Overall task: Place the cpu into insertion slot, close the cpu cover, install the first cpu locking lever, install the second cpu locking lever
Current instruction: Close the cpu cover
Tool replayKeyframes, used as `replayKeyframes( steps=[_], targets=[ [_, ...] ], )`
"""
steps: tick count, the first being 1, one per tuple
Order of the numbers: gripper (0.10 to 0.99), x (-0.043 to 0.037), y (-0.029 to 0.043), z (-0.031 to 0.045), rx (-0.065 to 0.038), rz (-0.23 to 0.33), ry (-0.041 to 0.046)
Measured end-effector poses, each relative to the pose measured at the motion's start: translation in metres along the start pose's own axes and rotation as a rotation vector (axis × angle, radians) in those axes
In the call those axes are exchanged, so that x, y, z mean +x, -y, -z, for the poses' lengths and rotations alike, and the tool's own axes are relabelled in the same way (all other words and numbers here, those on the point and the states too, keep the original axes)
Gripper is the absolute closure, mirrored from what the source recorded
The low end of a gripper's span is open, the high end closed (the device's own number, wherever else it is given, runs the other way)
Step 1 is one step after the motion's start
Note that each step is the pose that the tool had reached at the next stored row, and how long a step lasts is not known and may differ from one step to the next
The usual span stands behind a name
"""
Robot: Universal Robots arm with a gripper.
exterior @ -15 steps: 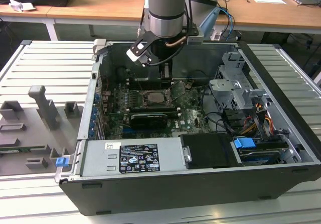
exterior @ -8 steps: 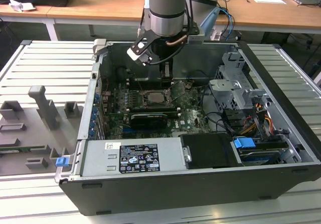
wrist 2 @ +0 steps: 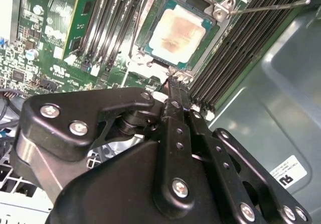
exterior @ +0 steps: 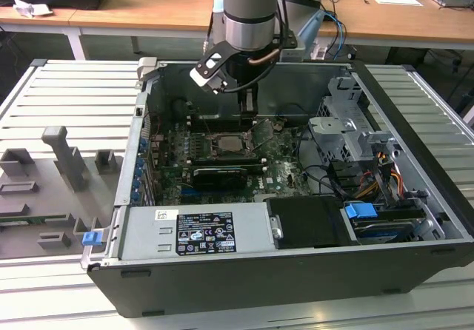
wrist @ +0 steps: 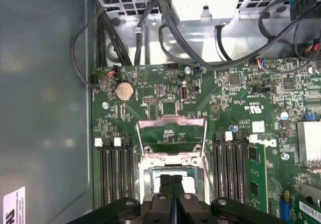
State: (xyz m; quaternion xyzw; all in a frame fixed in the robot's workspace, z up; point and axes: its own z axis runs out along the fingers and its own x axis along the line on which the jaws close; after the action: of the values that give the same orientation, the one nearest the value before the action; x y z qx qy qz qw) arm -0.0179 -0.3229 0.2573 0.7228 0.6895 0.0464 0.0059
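Read across the exterior view from its left. The cpu (exterior: 232,143) lies flat in the slot (wrist 2: 142,59), pale top up. Just above its edge hangs the gripper (exterior: 249,112), jaws pressed together with nothing seen between them. Next, toward that view's right, the cover (wrist: 170,122) stands tipped open, with board showing through its window. One wire lever (wrist 2: 266,5) is raised (the other cannot be made out). Your likely hazards: the closed fingertips could skid off the thin cover frame onto the chip or the memory slots (wrist 2: 246,43), and a chip not fully seated would be clamped askew, bending contacts.
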Motion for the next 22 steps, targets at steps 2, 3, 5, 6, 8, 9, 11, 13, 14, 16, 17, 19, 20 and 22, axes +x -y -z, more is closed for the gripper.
replayKeyframes(
  steps=[2, 3, 5, 6, 8, 9, 11, 13, 14, 16, 17, 19, 20, 22],
  targets=[
    [0.98, -0.0001, -0.0044, -0.0004, 0.0, 0.0, 0.0],
    [0.98, 0.0, -0.0058, -0.0006, 0.001, 0.0, 0.0001],
    [0.98, 0.0002, -0.009, 0.0004, 0.001, 0.0, 0.0004],
    [0.98, 0.0003, -0.0094, 0.0018, 0.001, 0.0, 0.0001],
    [0.98, 0.0005, -0.0111, 0.0033, 0.001, 0.0, 0.0],
    [0.98, 0.0006, -0.0134, 0.0031, 0.001, 0.0, -0.0002],
    [0.98, 0.0008, -0.0184, 0.0028, 0.001, 0.0, 0.0001],
    [0.98, 0.0009, -0.022, 0.0025, 0.001, 0.0, 0.0],
    [0.98, 0.001, -0.0234, 0.0025, 0.001, 0.0, 0.0001],
    [0.98, 0.0012, -0.027, 0.0022, 0.001, 0.0, 0.0002],
    [0.98, 0.0012, -0.028, 0.0021, 0.001, -0.001, 0.0002],
    [0.98, 0.0013, -0.0306, 0.0018, 0.001, -0.001, 0.0002],
    [0.98, 0.0014, -0.0322, 0.0016, 0.001, -0.001, 0.0002],
    [0.98, 0.0016, -0.0373, 0.0007, 0.002, 0.0, 0.0]
  ],
)
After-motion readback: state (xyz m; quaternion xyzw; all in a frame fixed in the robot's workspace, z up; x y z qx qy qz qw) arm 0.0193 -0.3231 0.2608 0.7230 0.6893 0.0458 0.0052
